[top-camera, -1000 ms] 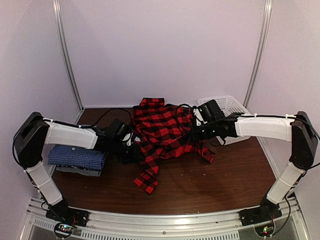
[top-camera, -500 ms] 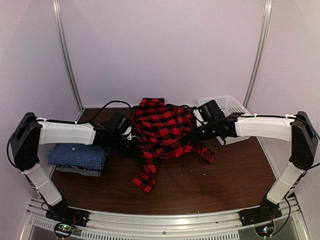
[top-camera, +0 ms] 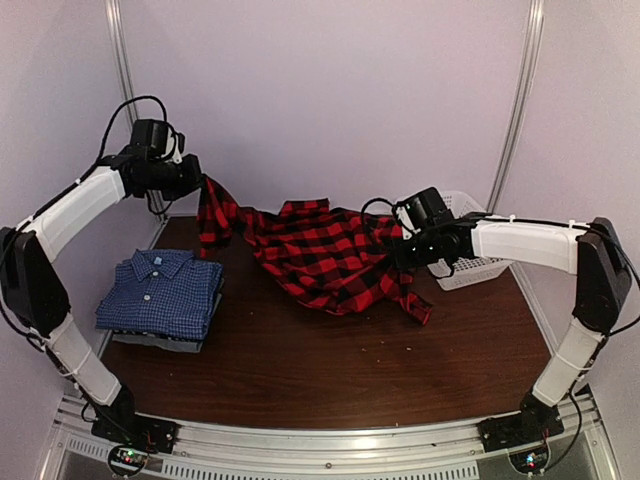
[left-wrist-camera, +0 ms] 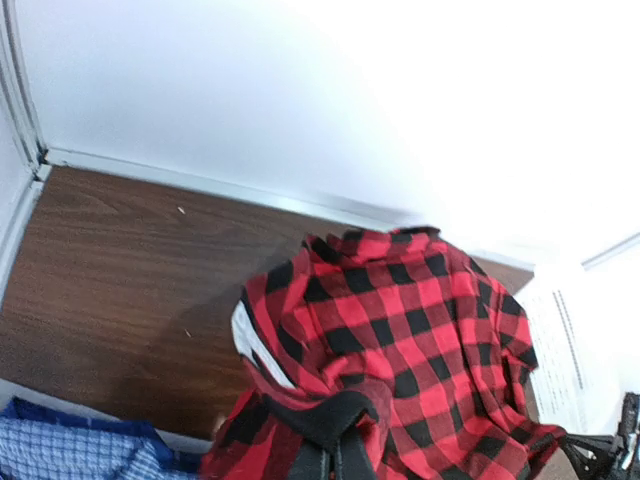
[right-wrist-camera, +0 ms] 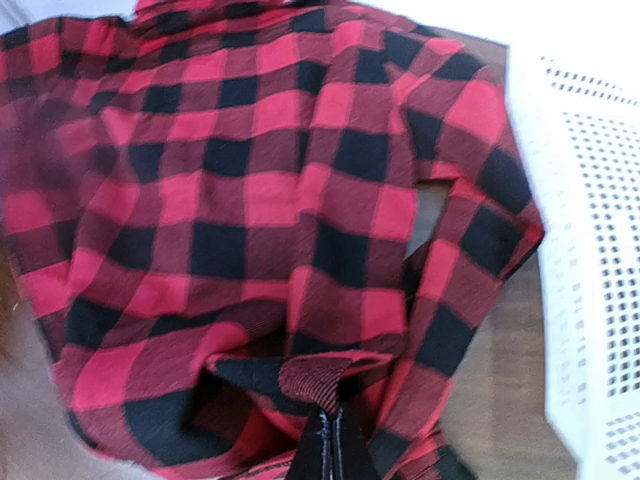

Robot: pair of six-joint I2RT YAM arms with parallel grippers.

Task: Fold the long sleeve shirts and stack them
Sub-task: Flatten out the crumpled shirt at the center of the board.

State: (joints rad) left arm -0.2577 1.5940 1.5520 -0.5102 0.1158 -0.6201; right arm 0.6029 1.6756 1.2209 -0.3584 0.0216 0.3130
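Plaid shirt (top-camera: 330, 255): on the worktop (top-camera: 330, 370) toward twelve o'clock; spreading step, we judge. Left fingers (left-wrist-camera: 308, 468) clench one end aloft at ten; right fingers (right-wrist-camera: 312, 455) clench cloth at three. Next we must lay it flat.

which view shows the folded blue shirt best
The top external view: the blue checked shirt shows whole there, folded flat with its collar up. The left wrist view catches only a corner of it at the bottom left edge. The right wrist view shows none of it.
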